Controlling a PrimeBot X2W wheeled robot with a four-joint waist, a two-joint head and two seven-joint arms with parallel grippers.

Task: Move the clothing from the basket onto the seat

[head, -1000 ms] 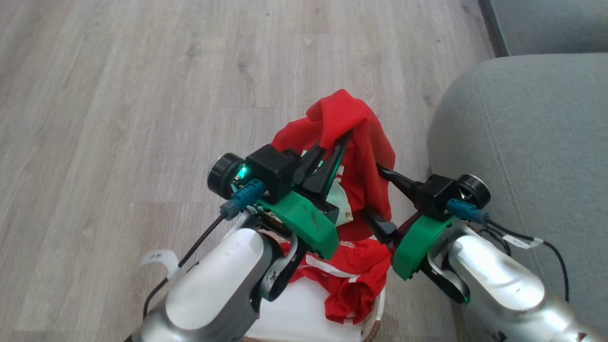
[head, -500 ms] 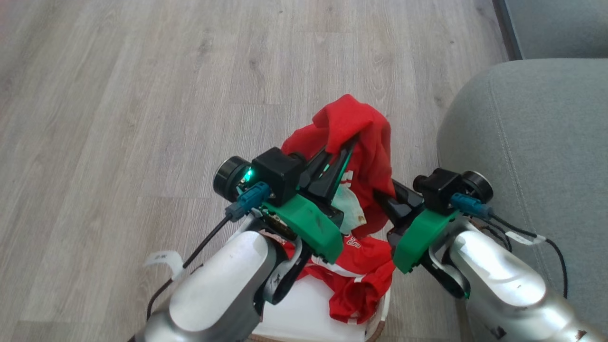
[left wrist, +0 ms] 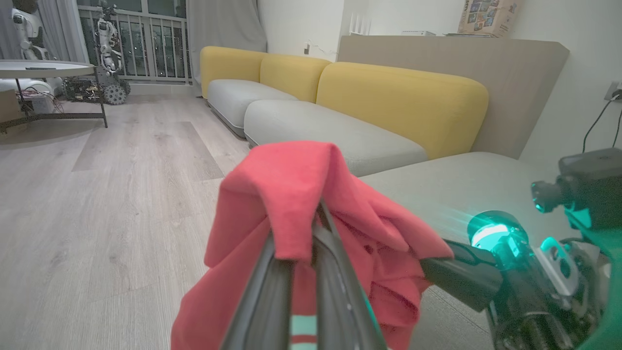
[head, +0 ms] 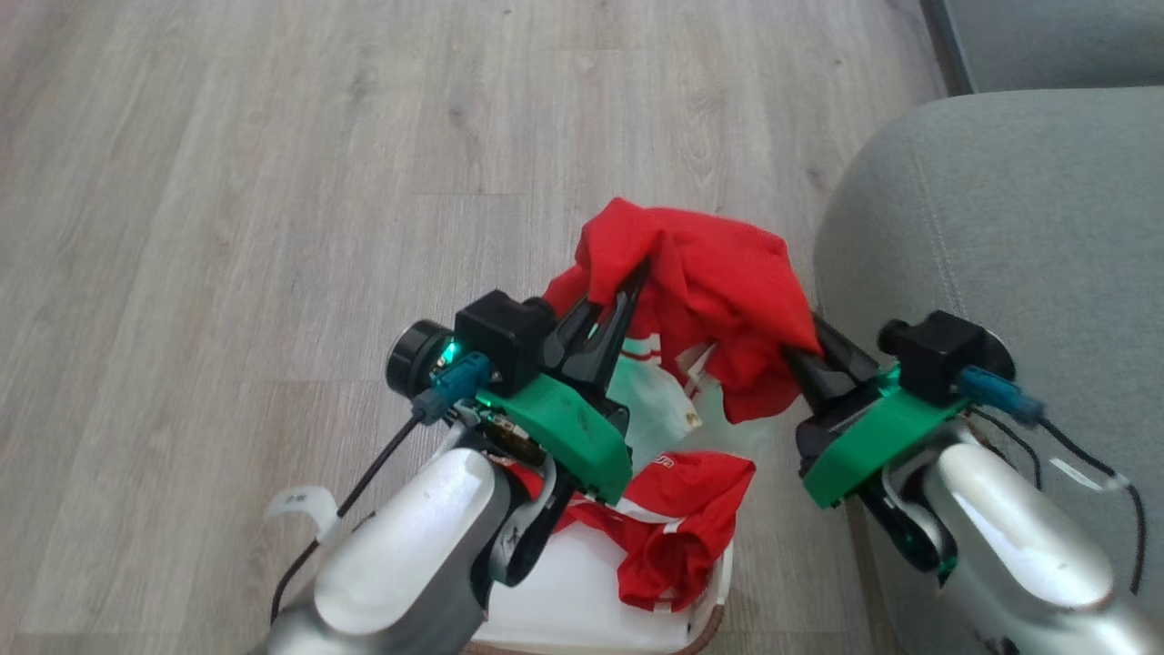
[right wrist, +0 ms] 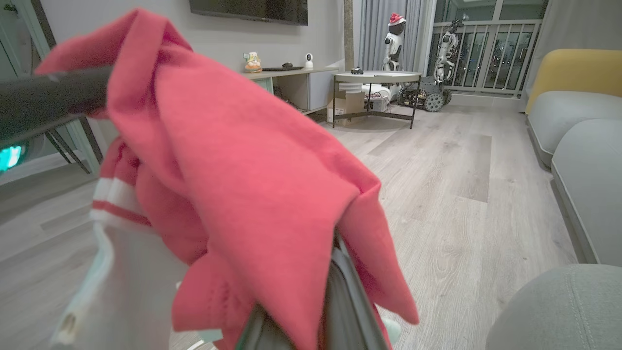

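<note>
**A:** Where is the red garment (head: 718,282) in relation to the grippers?

**B:** It is strung between the two of them, lifted above the basket (head: 591,600). The left gripper (head: 632,282) is clamped on its left end, with the cloth folded over the fingertips. The right gripper (head: 812,357) is pinched tight on the right end, its tips buried in the fabric. Between them the cloth sags, and a white-lined part with red and white stripes hangs down toward the basket.

**A:** Does it touch the seat (head: 1000,236)?

**B:** No. The seat's rounded corner is just to the right of the right gripper. The garment hangs over the basket and the wooden floor (head: 273,182), beside the seat but not on it.

**A:** Count things for me.

**B:** There are two grippers, both closed on the same garment, and one basket down between the two forearms. I can tell two red pieces apart: the lifted one, and a second red piece (head: 687,518) with white trim. That one lies in the basket and spills over its right rim. Whether the hanging part touches it, I cannot tell. There are two grey-green cushions, the near seat and another cushion (head: 1046,36) behind it.
</note>
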